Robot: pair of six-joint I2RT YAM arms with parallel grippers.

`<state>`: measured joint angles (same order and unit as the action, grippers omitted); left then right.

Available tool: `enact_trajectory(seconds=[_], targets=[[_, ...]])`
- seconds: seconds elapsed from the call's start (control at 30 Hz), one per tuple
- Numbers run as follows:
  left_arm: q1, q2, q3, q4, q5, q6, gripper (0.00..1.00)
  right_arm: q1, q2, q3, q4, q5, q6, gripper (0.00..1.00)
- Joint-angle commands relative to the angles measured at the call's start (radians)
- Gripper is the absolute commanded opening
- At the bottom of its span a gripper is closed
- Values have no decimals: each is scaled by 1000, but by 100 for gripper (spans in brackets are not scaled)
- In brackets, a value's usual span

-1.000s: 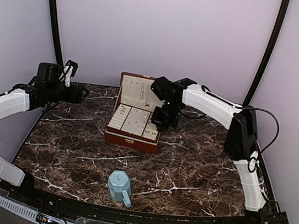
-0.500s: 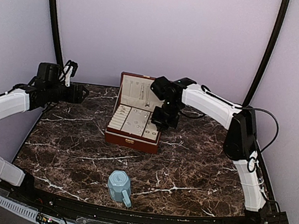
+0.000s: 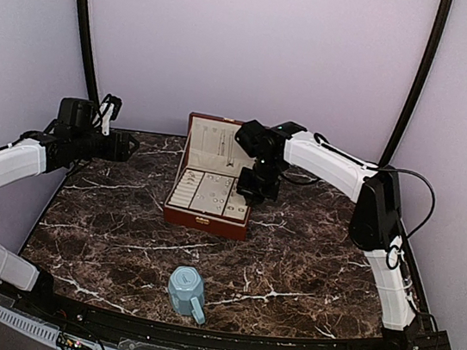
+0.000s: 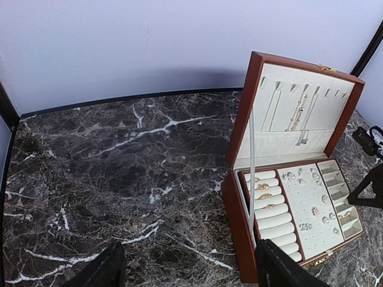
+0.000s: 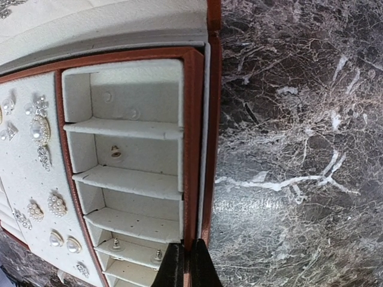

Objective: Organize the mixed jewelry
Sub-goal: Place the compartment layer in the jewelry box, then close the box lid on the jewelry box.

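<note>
The right gripper (image 5: 185, 266), fingers pressed together, hangs over the jewelry box's (image 5: 194, 149) edge. The mixed jewelry (image 5: 115, 152) sits inside, just beside those fingertips. The left gripper (image 4: 188, 272) stands spread, well away.

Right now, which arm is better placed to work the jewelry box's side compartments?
Right, I'd say. The right gripper, shut, is over the side compartments at the right edge of the jewelry box; the left gripper hangs open, well off to its left.
</note>
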<state>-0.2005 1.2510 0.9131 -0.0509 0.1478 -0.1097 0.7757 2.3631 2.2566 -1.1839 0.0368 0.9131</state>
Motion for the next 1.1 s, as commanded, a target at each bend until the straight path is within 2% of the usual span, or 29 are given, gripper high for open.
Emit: enact_trajectory(seconds=[0.0,0.3,0.4,0.57,0.63,0.83,0.93,1.07], targets=[[-4,-11,-13,16,16,-7,77,-4,-48,-3,-2,-7,-13,0],[-4,-9,-14,17,17,-7,77,-2,-33,-22,44,-34,-13,1],[-4,-8,-14,16,15,-7,77,-3,-48,-41,60,-34,-16,12],[-4,-8,-13,15,12,-4,77,-5,-85,-73,76,-18,-19,22],[-4,-9,-12,12,5,-2,77,-7,-108,-86,79,6,-26,25],[-4,-15,-11,7,-15,3,77,-15,-233,-152,92,97,-91,42],[0,-14,-11,8,-13,-4,77,-32,-344,-248,176,121,-141,54],[28,-10,-8,19,35,-39,77,-84,-529,-442,416,73,-222,68]])
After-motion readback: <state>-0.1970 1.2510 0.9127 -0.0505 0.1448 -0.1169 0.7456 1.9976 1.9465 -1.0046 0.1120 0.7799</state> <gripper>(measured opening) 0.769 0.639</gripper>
